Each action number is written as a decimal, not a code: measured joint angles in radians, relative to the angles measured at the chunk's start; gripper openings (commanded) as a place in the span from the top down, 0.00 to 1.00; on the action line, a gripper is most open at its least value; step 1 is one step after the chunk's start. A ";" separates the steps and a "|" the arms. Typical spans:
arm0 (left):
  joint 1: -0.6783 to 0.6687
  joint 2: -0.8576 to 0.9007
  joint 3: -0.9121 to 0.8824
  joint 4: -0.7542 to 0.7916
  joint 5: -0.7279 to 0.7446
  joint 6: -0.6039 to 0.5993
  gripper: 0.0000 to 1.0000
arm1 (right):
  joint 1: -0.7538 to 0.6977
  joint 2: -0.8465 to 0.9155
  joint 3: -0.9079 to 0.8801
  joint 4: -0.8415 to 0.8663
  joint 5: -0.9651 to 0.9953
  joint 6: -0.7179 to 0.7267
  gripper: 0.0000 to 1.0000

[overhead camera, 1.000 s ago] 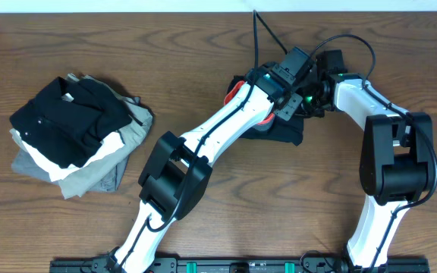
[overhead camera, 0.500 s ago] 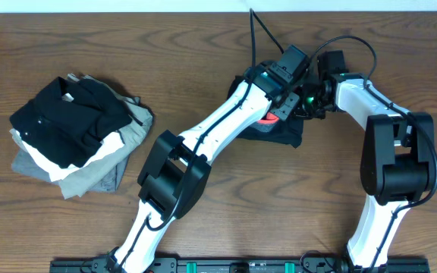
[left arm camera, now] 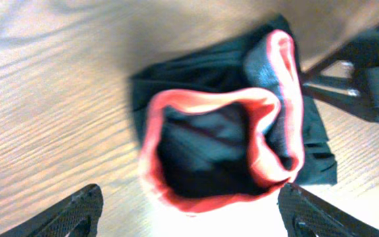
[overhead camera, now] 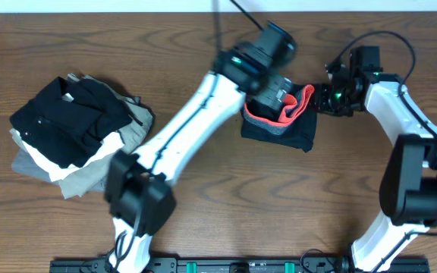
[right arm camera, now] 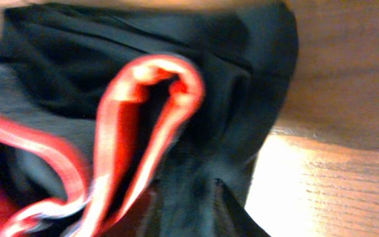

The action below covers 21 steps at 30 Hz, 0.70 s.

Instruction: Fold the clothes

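Observation:
The leggings [overhead camera: 279, 125] lie as a small dark folded bundle at the back middle of the table, the coral-red waistband [overhead camera: 298, 105] gaping on top. My left gripper [overhead camera: 278, 92] hovers over the bundle's back edge. In the left wrist view the left gripper [left arm camera: 193, 220] is wide open and empty, and the leggings [left arm camera: 222, 151] lie beyond its fingertips [left arm camera: 71, 214]. My right gripper [overhead camera: 322, 99] is at the bundle's right edge. In the blurred right wrist view its fingers [right arm camera: 160, 210] stand slightly apart with dark leggings cloth [right arm camera: 196, 197] between them.
A heap of black, white, grey and khaki garments [overhead camera: 74, 136] sits at the left of the wooden table [overhead camera: 203, 220]. A black cable [overhead camera: 237, 7] runs off the back edge above the left arm.
My left gripper has opened, let go of the leggings and drawn back off the bundle. The right gripper has parted slightly and shifted right. The waistband now shows on top.

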 measured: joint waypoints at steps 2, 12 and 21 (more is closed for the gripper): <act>0.039 -0.016 0.004 -0.033 0.013 -0.011 0.26 | 0.000 -0.031 0.000 -0.002 -0.011 -0.003 0.76; 0.152 0.077 -0.070 -0.058 0.256 -0.015 0.30 | 0.002 -0.072 0.000 -0.016 -0.152 -0.047 0.66; 0.133 0.166 -0.081 0.009 0.391 -0.028 0.82 | 0.002 -0.072 0.000 -0.024 -0.160 -0.050 0.66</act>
